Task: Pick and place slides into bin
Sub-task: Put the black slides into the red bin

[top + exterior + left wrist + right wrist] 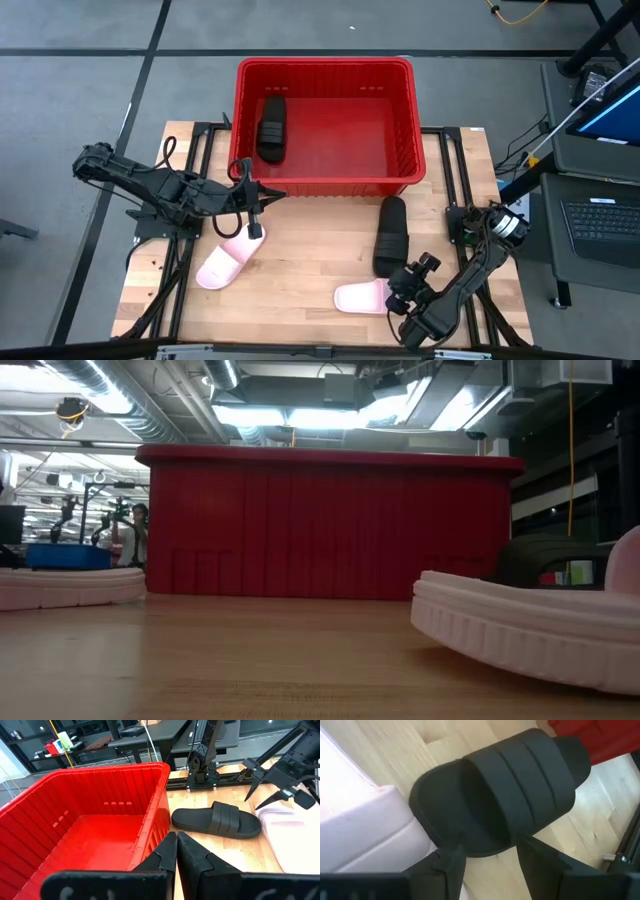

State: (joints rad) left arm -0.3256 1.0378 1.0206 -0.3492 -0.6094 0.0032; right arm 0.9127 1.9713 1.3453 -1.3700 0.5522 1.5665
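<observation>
The red bin [325,125] stands at the table's far middle, with one black slide [271,127] lying inside by its left wall. A second black slide [390,235] lies on the table near the bin's right front corner. One pink slide [362,297] lies beside its near end, and another pink slide [225,263] lies at the left. My left gripper [176,847] is shut and empty, just outside the bin's near wall and above the left pink slide. My right gripper [490,865] is open, its fingers above the table just short of the table black slide's near end [470,840].
The bin's near wall [155,820] is right beside my left gripper. Bare wooden table [300,260] lies between the two pink slides. Black frame rails [455,170] run along both sides of the table. In the low view a person [135,530] shows far behind the table.
</observation>
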